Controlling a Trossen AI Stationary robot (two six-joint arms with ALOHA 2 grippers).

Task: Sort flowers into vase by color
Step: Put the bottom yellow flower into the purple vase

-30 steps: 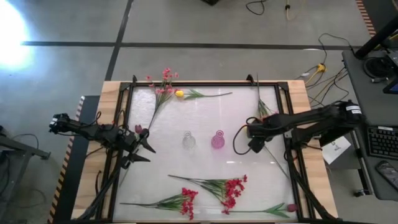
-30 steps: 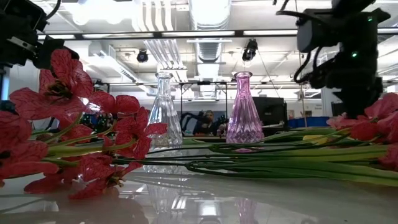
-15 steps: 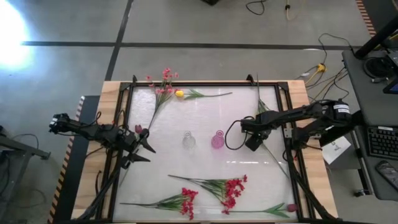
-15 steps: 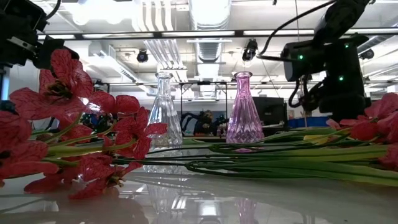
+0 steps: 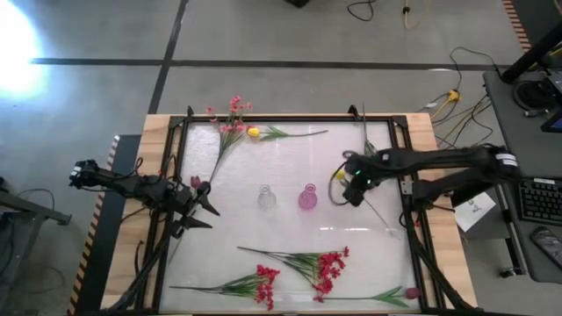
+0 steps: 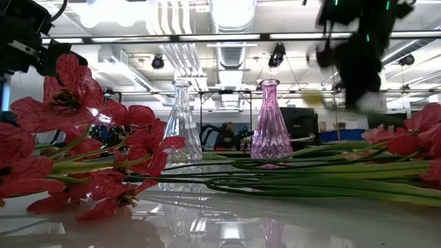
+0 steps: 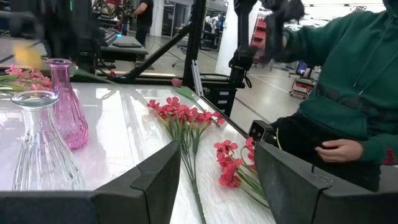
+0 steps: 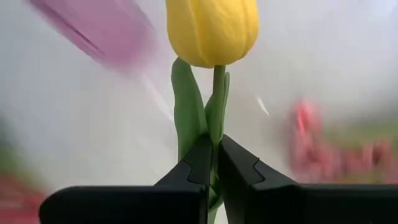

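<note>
Only blur behind right claw (image 8: 213, 163), pinching yellow tulip (image 8: 212, 31) stem.

Bare tabletop (image 5: 351, 154) lies open behind the clear vase (image 5: 266, 198) and pink vase (image 5: 307, 197) standing side by side mid-table, while red flower sprays (image 5: 303, 266) crowd the front edge.

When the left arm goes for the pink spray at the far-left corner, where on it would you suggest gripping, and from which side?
Probably mid-stem on the pink spray, below the blossoms, where the thin stem lies bare on the table. Come straight down from above, jaws across the stem, which runs diagonally toward the left gripper. Its blossoms overhang the frame's far edge, so they look awkward to pinch.
</note>
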